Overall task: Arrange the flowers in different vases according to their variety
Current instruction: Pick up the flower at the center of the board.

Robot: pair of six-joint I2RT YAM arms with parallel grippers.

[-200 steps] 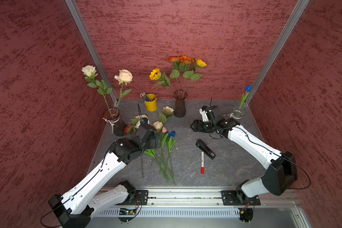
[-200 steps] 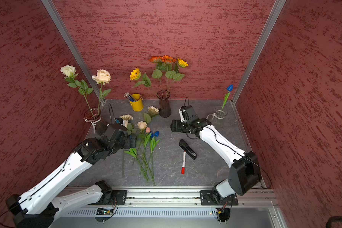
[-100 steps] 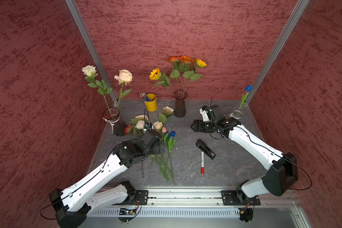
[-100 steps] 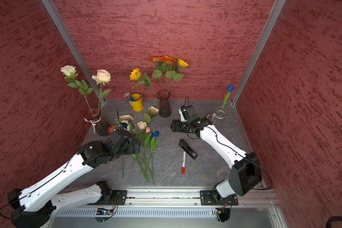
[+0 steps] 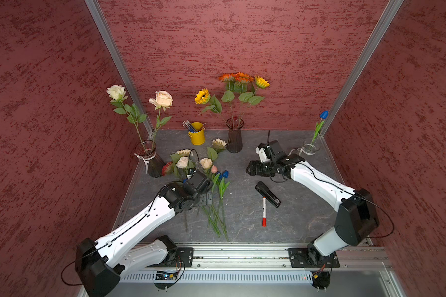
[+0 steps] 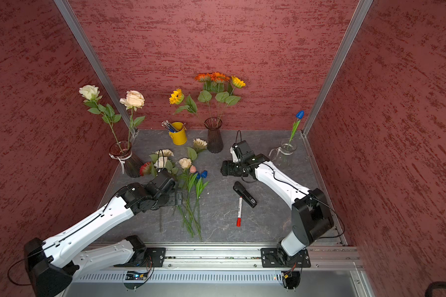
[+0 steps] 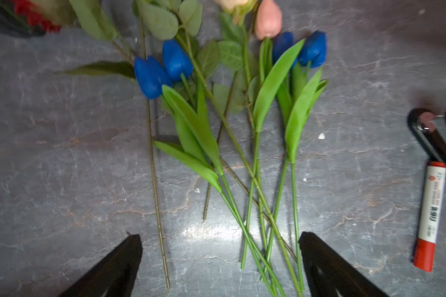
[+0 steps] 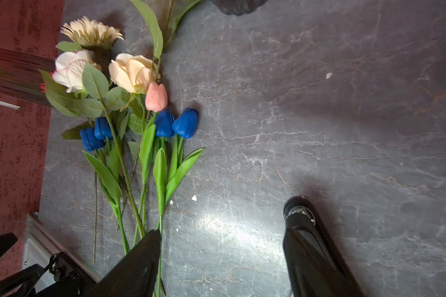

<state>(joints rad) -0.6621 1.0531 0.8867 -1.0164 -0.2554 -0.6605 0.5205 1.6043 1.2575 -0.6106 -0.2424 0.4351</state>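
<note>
**Workspace at the recorded moment.** The left tool (image 7: 220,259) stood over the cut ends of the loose flowers (image 7: 252,144). Its jaws were spread wide and gripped nothing. In the left wrist view the stem ends lay between its two fingers (image 7: 113,267). These flowers lay flat on the table (image 5: 307,221) in a fanned bunch with their heads toward the back wall. The bunch comprised blue tulips (image 8: 186,123), a pink tulip (image 8: 156,97), cream roses (image 8: 131,72) and cream and red sunflowers. The right tool (image 8: 224,257) hovered beside the bunch, its jaws likewise parted and empty. In both top views two roses stood in the flared vase (image 5: 150,160) at the left. Orange and yellow sunflowers stood in the ribbed vase (image 5: 234,140) at the back. A single blue tulip stood in the clear vase (image 5: 310,148) at the right. A red marker (image 5: 264,210) and a yellow pen cup (image 5: 197,136) also stood on the table.
</note>
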